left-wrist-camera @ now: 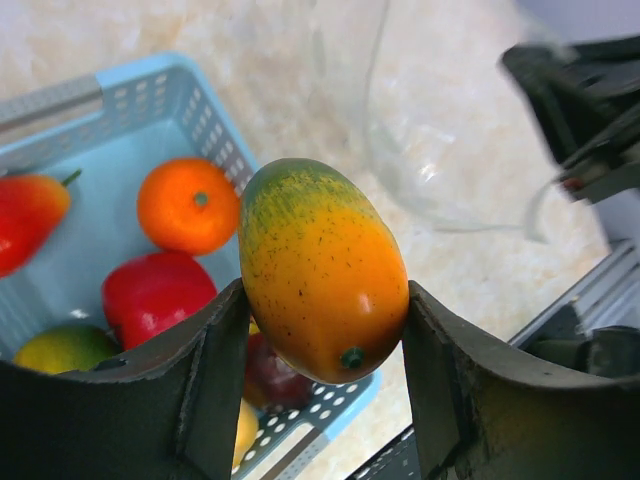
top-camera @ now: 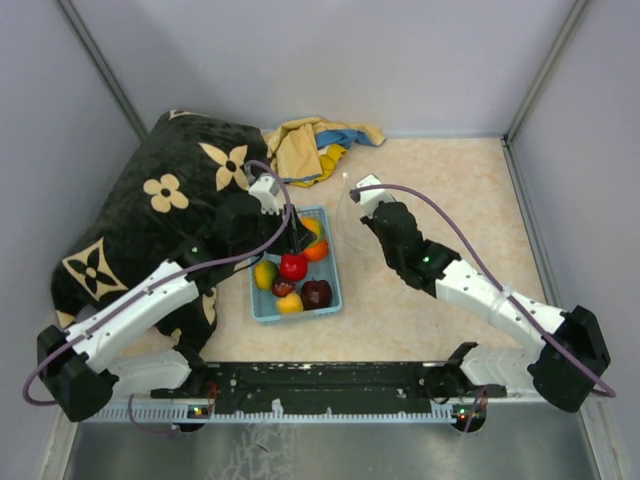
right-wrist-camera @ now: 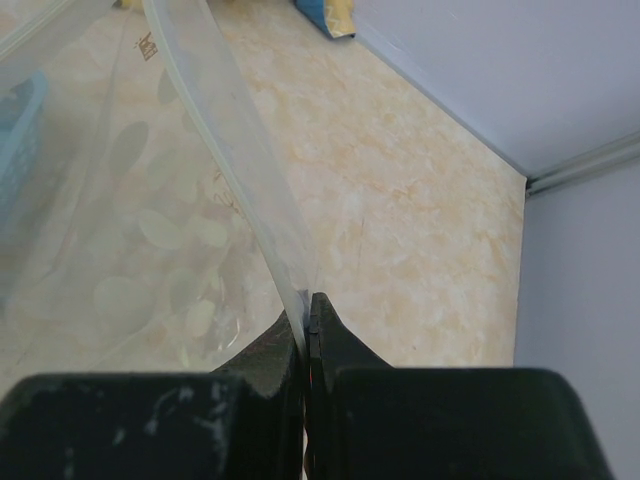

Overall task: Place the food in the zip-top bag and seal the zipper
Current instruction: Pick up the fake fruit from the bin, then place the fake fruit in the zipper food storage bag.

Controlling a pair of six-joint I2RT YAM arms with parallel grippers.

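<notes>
**Fruit gripped over basket; bag rim pinched**

Left end effector (left-wrist-camera: 322,305) clamped on an orange-yellow fruit (left-wrist-camera: 320,265), green at one end. The fruit sits between both fingers, above the blue basket's (left-wrist-camera: 150,78) edge. Other fruits (left-wrist-camera: 187,205) lie in the basket. Right end effector (right-wrist-camera: 306,312) closed on the clear bag's (right-wrist-camera: 130,240) whitish zipper strip (right-wrist-camera: 225,150). Bag is just beside the basket, over the counter (right-wrist-camera: 400,200).

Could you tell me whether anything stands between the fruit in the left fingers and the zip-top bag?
Nothing visible does: beyond the fruit come only the basket's wall and bare table, then the bag, pinched by the right gripper.
</notes>
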